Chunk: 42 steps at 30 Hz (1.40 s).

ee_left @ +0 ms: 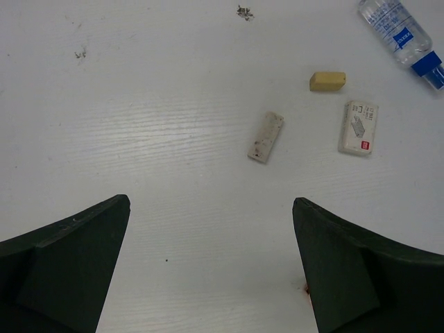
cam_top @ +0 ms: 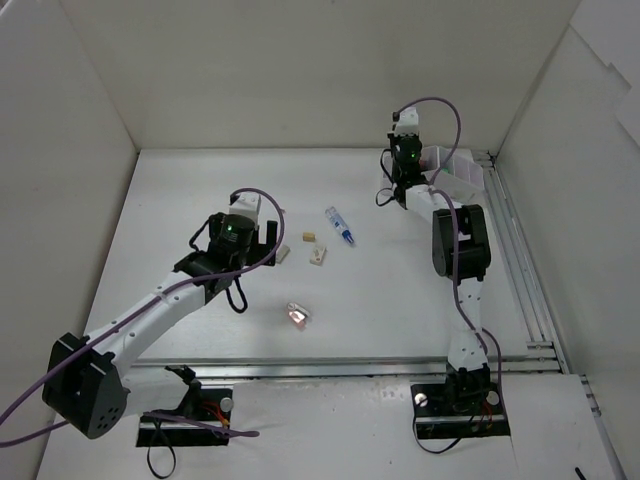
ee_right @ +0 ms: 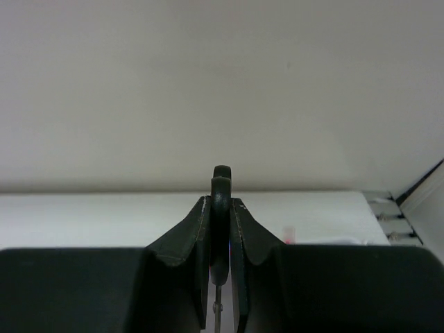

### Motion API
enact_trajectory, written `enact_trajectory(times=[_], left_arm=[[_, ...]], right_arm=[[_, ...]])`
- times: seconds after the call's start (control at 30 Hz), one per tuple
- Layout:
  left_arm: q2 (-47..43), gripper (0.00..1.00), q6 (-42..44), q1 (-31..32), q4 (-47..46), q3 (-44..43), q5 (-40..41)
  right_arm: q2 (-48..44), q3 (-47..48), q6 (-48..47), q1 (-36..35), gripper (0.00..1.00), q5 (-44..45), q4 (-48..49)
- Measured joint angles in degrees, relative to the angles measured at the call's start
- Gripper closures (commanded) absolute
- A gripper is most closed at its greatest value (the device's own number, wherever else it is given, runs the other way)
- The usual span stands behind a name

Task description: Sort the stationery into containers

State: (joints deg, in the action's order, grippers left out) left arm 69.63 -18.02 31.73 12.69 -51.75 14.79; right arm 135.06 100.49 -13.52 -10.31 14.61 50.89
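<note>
1. On the right gripper [ee_right: 222,202], the jaws are clamped on a thin black loop, judged to be the scissors [ee_right: 221,173], beside the white organiser [cam_top: 462,172] at the 1 o'clock corner of the desk [cam_top: 200,200].
2. On the left gripper [ee_left: 211,205], the jaws are spread wide; a white eraser [ee_left: 266,137] is seen at their 1 o'clock.
3. The scissors could be snagged on a divider if they pivot in so narrow a grip.
4. The eraser could be pushed aside by an off-centre descent.

Bright, even light from above.
Shadows on the white table [cam_top: 180,220] are faint and soft; the walls [cam_top: 300,70] look grey.
</note>
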Motion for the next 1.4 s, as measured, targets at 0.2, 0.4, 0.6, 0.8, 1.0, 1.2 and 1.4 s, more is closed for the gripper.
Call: enact_trajectory(times=[0.2, 0.4, 0.6, 0.8, 1.0, 1.2, 1.4], left_arm=[[-0.2, 0.01, -0.04, -0.59, 0.44, 0.0, -0.68], [-2.51, 0.0, -0.39, -0.68, 1.95, 0.11, -1.95], [-7.67, 0.0, -1.18, -1.05, 2.75, 0.57, -2.54], [-9.68, 0.01, -3.39, -1.05, 5.53, 1.07, -3.13], [-13.4, 0.0, -5.38, -1.05, 7.28, 3.61, -5.68], [-16.02, 0.0, -7.04, -1.05, 7.74, 5.66, -8.24], [-17.14, 0.0, -8.46, -1.03, 8.44, 8.7, -9.46]], right_arm=[[-3.04, -10.88, 2.45, 0.17, 0.61, -0.52, 1.57], [-9.51, -15.26, 5.7, 0.2, 0.35, -0.66, 1.16], [-24.79, -20.76, 7.74, -0.11, 0.09, -4.17, 1.73], [-39.6, -23.67, 8.13, -1.81, 0.02, -12.26, -12.37], [-41.53, -21.31, 8.79, -5.27, 0.02, -18.6, -35.6], [-32.98, -21.14, 7.54, -13.11, 0.02, -18.73, -49.57], [-21.42, -17.22, 7.61, -15.47, 0.02, -19.21, -56.22]])
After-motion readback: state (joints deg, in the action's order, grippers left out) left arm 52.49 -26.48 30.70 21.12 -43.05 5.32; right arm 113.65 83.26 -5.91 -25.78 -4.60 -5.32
